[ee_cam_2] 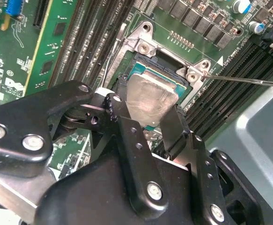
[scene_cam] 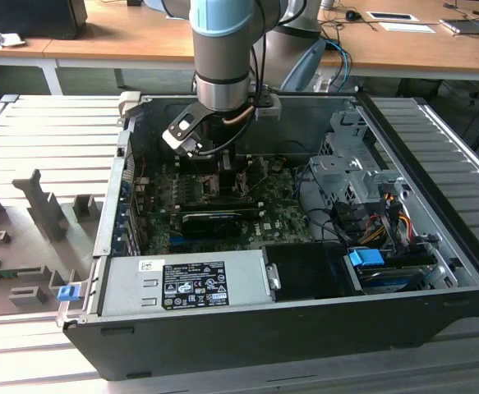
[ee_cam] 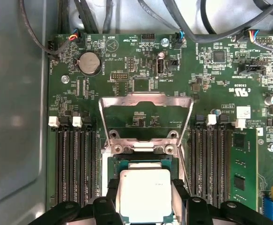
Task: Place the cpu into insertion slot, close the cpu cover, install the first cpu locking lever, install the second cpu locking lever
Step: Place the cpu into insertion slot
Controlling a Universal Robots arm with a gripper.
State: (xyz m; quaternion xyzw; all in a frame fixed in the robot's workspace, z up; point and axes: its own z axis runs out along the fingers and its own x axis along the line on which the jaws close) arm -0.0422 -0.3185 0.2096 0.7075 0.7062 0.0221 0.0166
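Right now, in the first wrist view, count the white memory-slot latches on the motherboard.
4. Two latches cap the memory slots on the coin battery side of the raised cpu cover; two on the green memory module side. Others may hide under the gripper.

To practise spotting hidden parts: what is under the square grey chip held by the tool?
Under the chip lies the socket; only its dark rim shows past the chip's edges. Its middle is covered by the chip, which the tool grips.
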